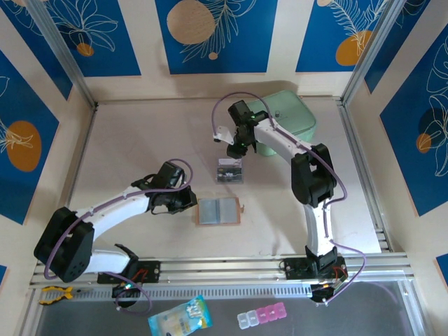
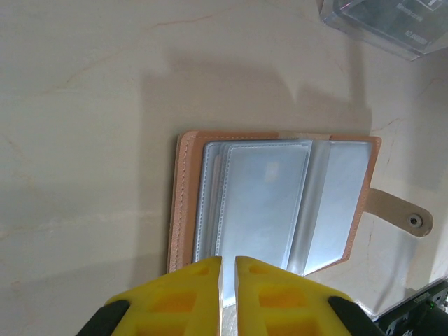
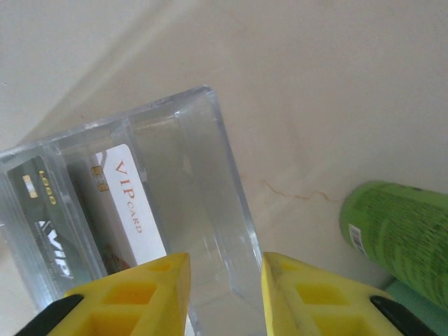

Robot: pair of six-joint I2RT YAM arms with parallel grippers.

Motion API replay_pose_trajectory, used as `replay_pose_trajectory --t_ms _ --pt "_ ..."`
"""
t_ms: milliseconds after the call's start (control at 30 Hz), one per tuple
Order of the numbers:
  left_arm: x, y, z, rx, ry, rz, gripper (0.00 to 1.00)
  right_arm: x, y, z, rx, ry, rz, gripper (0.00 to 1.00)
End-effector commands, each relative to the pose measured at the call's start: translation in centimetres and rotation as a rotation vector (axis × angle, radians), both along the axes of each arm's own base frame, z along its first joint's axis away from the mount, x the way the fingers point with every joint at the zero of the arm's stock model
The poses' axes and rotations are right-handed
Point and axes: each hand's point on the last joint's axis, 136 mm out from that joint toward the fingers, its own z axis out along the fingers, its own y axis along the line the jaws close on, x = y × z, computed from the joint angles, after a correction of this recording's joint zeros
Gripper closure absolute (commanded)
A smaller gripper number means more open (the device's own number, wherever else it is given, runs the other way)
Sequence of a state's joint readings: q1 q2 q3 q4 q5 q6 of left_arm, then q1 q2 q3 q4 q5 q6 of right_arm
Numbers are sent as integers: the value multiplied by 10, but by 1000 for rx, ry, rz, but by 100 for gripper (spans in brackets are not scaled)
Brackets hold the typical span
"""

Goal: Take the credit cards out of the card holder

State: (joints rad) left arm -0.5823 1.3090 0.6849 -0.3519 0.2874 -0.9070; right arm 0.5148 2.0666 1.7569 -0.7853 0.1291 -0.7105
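Left hand (image 2: 229, 267) hangs over the 6 o'clock edge of the card holder (image 2: 266, 203) as its wrist camera sees it, the yellow fingers drawn together to a thin slit; whether a sleeve edge is nipped in that slit cannot be told. From above, this hand sits at the holder's 9 o'clock side. The tan holder lies spread flat on the bench (image 1: 140, 140), its clear pockets facing up and looking bare, the snap tab (image 2: 402, 213) sticking out at 3 o'clock. Right hand (image 3: 225, 269) stands partly open, gripping nothing, poised above one end of a clear plastic box (image 3: 203, 175) that lies just beyond the holder at its 12 o'clock. The credit cards (image 3: 129, 203) stand in the box's compartments: a white one printed VIP CARD and a dark one beside it. A mint-green zip pouch (image 1: 290, 115) lies at 1 o'clock from the box, and a green can (image 3: 399, 231) with a barcode label lies near it.
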Motion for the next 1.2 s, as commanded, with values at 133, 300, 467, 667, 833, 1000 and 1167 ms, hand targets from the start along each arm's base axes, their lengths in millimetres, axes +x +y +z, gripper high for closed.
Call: replay_pose_trajectory --t_ms 133,300,467,667,833,1000,1167 --pt "3 -1 -1 -17 -14 -17 86 -27 16 49 206 32 -250 70" --pt "4 -2 -5 -14 -16 -24 87 -67 26 53 361 156 -447 71" --pt "1 -2 -11 -16 -7 -32 88 -101 29 45 489 324 -679 75" --pt "-8 -2 -22 -38 14 -39 90 -148 52 25 618 568 -787 78" --pt "-10 -3 -26 -40 17 -51 93 -173 61 5 554 671 -839 79" --pt "-8 -8 -27 -52 10 -63 95 -186 66 -6 546 756 -877 71" --pt "-9 -4 -30 -35 6 -57 96 -188 67 -9 543 753 -869 68"
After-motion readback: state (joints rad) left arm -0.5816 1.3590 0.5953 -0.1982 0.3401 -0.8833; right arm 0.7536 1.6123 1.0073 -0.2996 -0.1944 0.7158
